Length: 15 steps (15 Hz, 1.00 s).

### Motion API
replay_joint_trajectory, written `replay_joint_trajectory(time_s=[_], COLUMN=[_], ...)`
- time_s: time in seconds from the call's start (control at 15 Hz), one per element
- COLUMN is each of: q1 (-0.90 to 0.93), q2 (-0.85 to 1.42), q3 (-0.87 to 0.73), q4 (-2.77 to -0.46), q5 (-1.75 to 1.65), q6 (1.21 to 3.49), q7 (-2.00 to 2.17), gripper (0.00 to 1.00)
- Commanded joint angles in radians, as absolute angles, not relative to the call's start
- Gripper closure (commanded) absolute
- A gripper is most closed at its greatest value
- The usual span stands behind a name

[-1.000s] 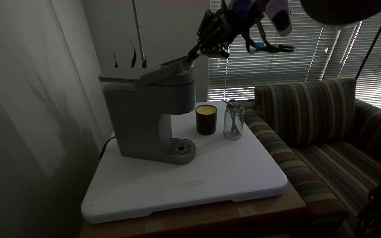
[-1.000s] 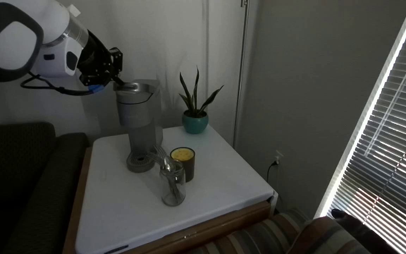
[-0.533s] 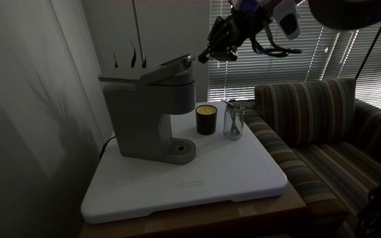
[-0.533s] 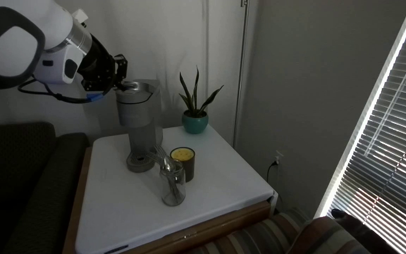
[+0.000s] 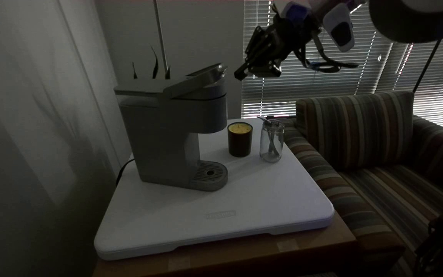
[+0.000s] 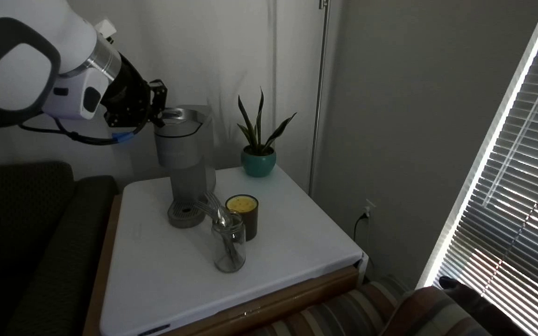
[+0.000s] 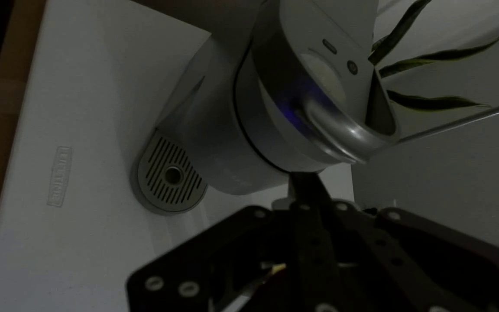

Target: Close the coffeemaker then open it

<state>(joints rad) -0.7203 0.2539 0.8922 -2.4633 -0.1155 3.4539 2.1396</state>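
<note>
The grey coffeemaker [image 5: 164, 138] stands at the back of the white tabletop; it also shows in an exterior view [image 6: 182, 151] and the wrist view [image 7: 228, 143]. Its lid [image 5: 194, 84] is tilted, with the front end raised a little above the brew head. The silver lid handle [image 7: 345, 130] shows in the wrist view. My gripper [image 5: 240, 73] is shut with nothing between the fingertips. It is in front of the lid's raised front end, apart from it and slightly lower. It also shows in an exterior view [image 6: 159, 120] and the wrist view [image 7: 306, 182].
A dark candle cup [image 5: 240, 142] and a glass jar with cutlery [image 5: 271, 146] stand in front of the coffeemaker on the white tabletop [image 5: 252, 200]. A plant in a teal pot [image 6: 258, 163] stands beside it. A striped armchair [image 5: 356, 134] adjoins the table.
My gripper has drawn back from the lid's front end, where its tip appeared to touch a second ago, and has sunk a little. The lid's front end has risen a little.
</note>
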Motion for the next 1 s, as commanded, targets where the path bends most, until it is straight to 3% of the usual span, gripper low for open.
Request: replay_joint_trajectory(time_s=[0.0,0.47,0.93], q1=[-0.779,-0.875,-0.852], q2=[0.246,0.157,0.155], q3=[0.922,0.990,0.991], q4=[-2.495,-2.402,-2.230], q5=[-0.153,-0.310,-0.369], q6=[3.454,3.234,3.089], q7=[2.147,2.072,1.936], gripper=[1.00,1.00,1.00])
